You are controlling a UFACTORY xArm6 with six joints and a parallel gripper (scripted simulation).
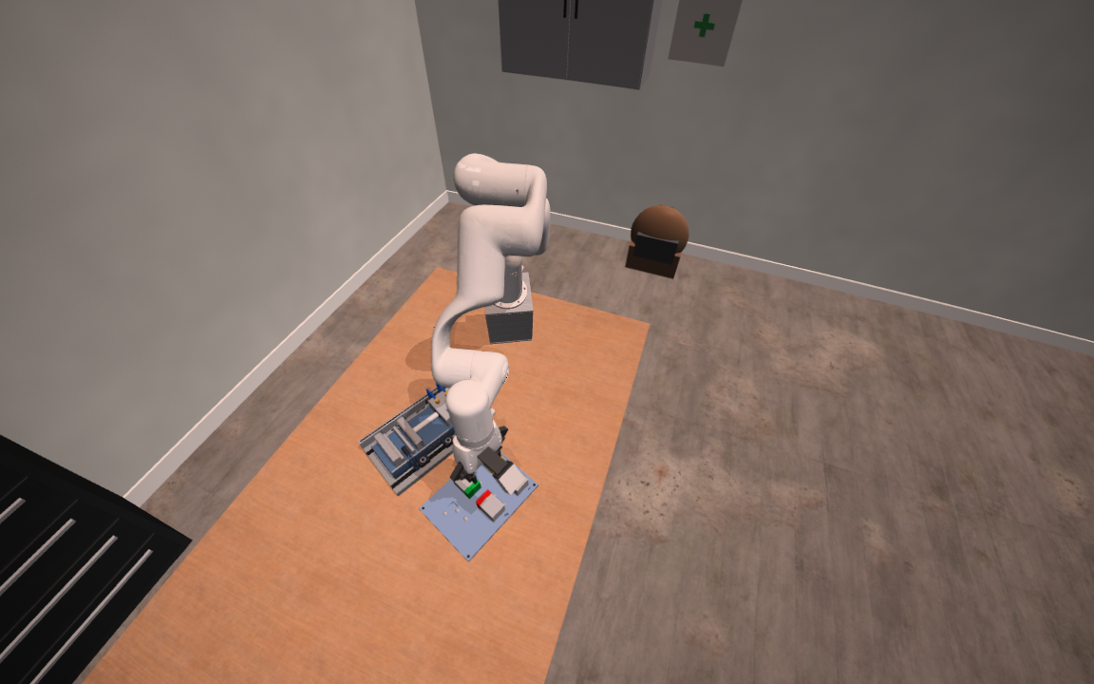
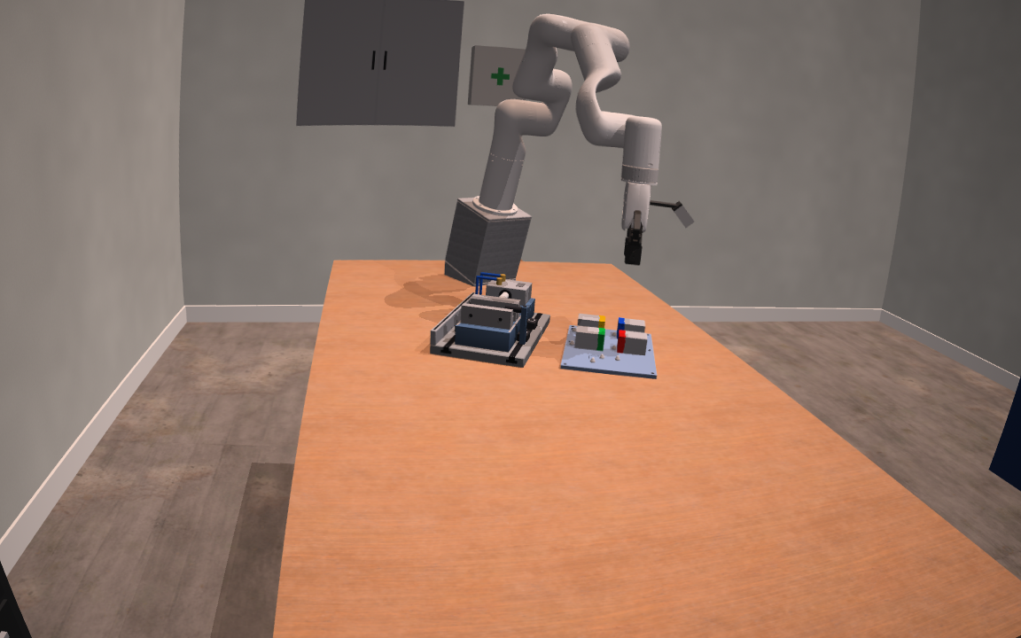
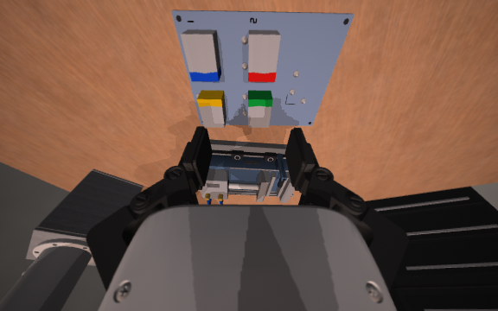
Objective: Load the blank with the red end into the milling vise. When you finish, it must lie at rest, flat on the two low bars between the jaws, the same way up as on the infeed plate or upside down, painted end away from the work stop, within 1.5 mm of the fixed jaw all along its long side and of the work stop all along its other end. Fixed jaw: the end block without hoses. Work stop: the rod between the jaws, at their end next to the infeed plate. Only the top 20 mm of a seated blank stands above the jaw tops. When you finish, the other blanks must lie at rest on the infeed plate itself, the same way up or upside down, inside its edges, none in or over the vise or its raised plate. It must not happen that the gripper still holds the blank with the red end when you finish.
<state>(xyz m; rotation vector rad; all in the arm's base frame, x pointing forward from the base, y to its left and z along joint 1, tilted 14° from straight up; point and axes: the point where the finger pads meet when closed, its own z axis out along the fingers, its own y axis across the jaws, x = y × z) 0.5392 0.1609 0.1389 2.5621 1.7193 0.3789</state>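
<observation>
The red-ended blank (image 1: 491,507) (image 2: 635,343) (image 3: 264,53) lies on the blue-grey infeed plate (image 1: 467,542) (image 2: 609,368) (image 3: 327,52), its red end facing the green-ended blank (image 2: 587,338) (image 3: 259,113) in the wrist view. My gripper (image 2: 633,253) (image 3: 248,140) is open and empty, high above the table; in the wrist view the vise (image 2: 487,335) (image 3: 244,163) shows beyond and between its fingers. The fixed jaw (image 1: 386,447) (image 2: 487,315) stands at the end without hoses. Nothing shows between the jaws as a blank. The work stop is too small to make out surely.
The blue-ended blank (image 2: 636,326) (image 3: 201,53) and yellow-ended blank (image 2: 588,321) (image 3: 213,116) also lie on the plate, beside several small pins. The hose block (image 3: 215,186) is at the vise's other end. The robot's base (image 1: 509,325) (image 2: 487,242) stands behind the vise.
</observation>
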